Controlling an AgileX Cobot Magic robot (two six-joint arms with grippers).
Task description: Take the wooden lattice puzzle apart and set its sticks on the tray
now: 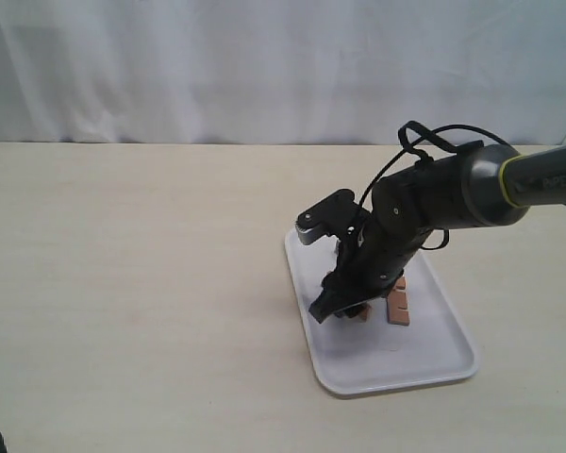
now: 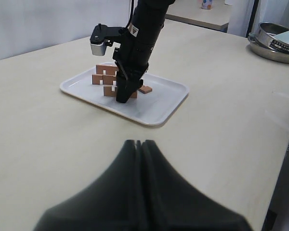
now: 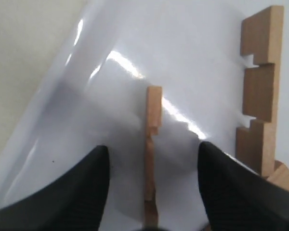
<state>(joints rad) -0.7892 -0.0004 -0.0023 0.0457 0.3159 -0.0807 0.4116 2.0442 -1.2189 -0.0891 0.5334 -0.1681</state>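
- Left gripper closest to lens, jaws pressed together, nothing held, over table.
- Right gripper low over white tray, jaws spread wide.
- Between them one thin reddish-brown stick, up on edge, touching neither jaw.
- Other notched sticks just beside, same tray.
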